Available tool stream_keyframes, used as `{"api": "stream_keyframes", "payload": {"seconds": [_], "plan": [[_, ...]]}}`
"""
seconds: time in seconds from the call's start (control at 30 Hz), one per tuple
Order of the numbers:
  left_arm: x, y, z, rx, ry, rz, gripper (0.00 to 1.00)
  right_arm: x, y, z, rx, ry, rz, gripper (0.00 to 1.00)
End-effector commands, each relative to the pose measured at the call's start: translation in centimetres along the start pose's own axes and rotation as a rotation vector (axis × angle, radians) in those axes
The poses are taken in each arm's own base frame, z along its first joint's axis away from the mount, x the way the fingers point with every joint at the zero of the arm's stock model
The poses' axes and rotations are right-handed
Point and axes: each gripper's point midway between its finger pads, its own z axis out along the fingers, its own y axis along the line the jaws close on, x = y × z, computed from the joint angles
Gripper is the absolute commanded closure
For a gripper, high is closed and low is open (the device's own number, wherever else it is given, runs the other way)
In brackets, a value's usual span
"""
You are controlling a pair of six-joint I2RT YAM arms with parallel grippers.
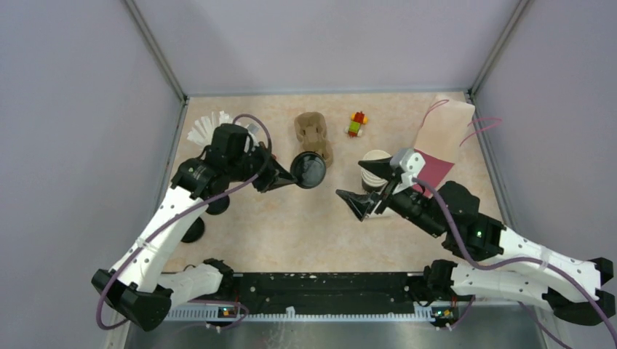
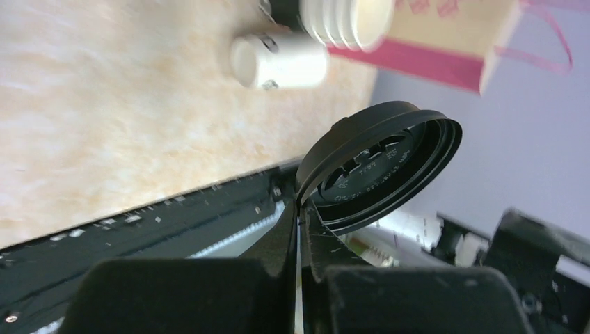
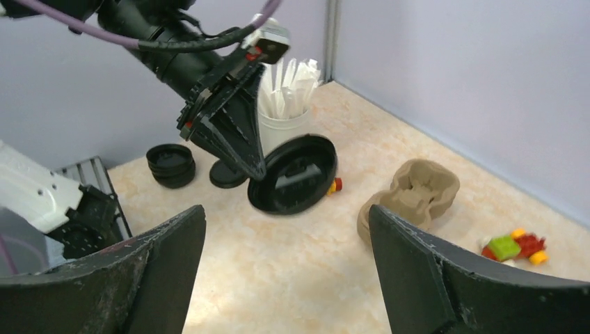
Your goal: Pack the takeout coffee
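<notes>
My left gripper [image 1: 289, 174] is shut on the rim of a flat round black lid [image 1: 308, 169], holding it on edge above the table's middle. In the left wrist view the fingertips [image 2: 300, 212] pinch the lid [image 2: 381, 167] with its underside facing the camera. A nested stack of white-rimmed paper cups [image 1: 376, 161] stands right of centre, also at the top of the left wrist view [image 2: 348, 21]. My right gripper [image 1: 366, 186] is open and empty high above the table. In the right wrist view the right gripper [image 3: 285, 219] faces the held lid [image 3: 293, 174].
A brown pulp cup tray [image 1: 313, 134] lies behind the lid. A white cup of white sticks [image 1: 211, 127] stands at the back left. Spare black lids [image 3: 170, 163] lie on the left. A small brick toy [image 1: 356, 123] and a pink-beige paper bag [image 1: 444, 138] sit at the back right.
</notes>
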Motion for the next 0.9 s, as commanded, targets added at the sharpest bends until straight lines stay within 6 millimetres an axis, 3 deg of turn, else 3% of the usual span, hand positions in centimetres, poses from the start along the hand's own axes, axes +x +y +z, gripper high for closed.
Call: {"api": "stream_keyframes", "payload": {"seconds": [0.0, 0.17, 0.3, 0.37, 0.5, 0.67, 0.87], "plan": [[-3.3, 5.4, -1.3, -0.144, -0.133, -0.034, 1.00, 2.3, -2.7, -1.9, 0.213, 0.106, 0.236, 0.17], [-3.7, 10.1, -1.8, -0.287, -0.167, -0.013, 1.00, 8.0, -5.4, -3.3, 0.468, 0.389, 0.279, 0.20], [-2.8, 11.6, -1.7, -0.320, -0.134, 0.024, 1.00, 13.1, -8.4, -4.2, 0.589, 0.615, 0.365, 0.29], [-2.5, 12.1, -1.8, -0.330, -0.122, 0.041, 1.00, 14.3, -9.1, -4.4, 0.570, 0.628, 0.444, 0.33], [-2.0, 12.1, -2.1, -0.321, -0.108, 0.066, 1.00, 17.8, -11.3, -7.1, 0.684, 0.692, 0.553, 0.30], [-1.3, 11.9, -2.1, -0.288, -0.081, 0.086, 1.00, 20.4, -11.9, -9.3, 0.767, 0.716, 0.574, 0.26], [-0.8, 12.2, -2.1, -0.284, -0.055, 0.111, 1.00, 22.7, -10.4, -10.7, 0.796, 0.712, 0.703, 0.22]]}}
